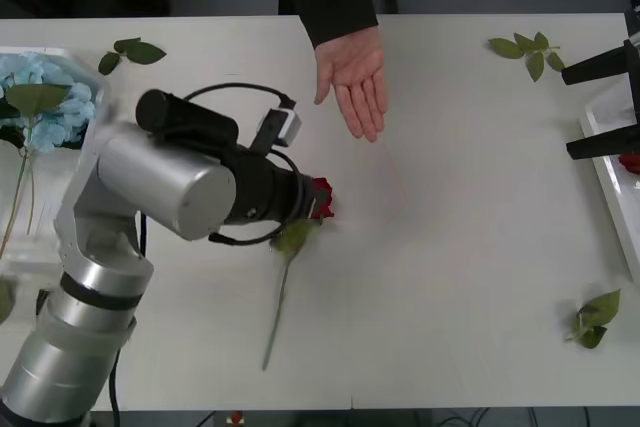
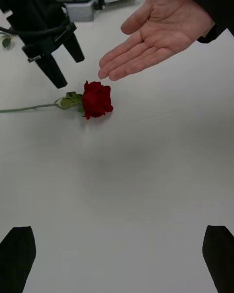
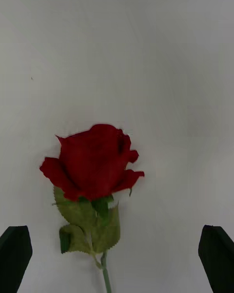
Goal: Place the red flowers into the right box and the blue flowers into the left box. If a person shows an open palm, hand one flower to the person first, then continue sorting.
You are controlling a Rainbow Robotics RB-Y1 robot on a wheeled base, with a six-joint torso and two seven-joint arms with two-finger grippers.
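One of the red flowers (image 1: 321,198) (image 2: 97,99) (image 3: 92,163) lies on the white table, its stem running toward the front edge. My left gripper (image 2: 69,69) hovers open just above and behind the bloom, with nothing between its fingers. A person's hand (image 1: 355,82) (image 2: 153,34) reaches over the far edge with an open palm, close to the rose. The blue flowers (image 1: 40,97) lie in the left box (image 1: 60,50). My right gripper (image 1: 568,115) stands open over the right box (image 1: 600,172), where part of a red bloom (image 1: 630,160) shows.
Loose green leaf sprigs lie at the far left (image 1: 130,51), the far right (image 1: 530,52) and the front right (image 1: 595,319). My left arm (image 1: 170,182) covers the table's left middle. Bare tabletop stretches between the rose and the right box.
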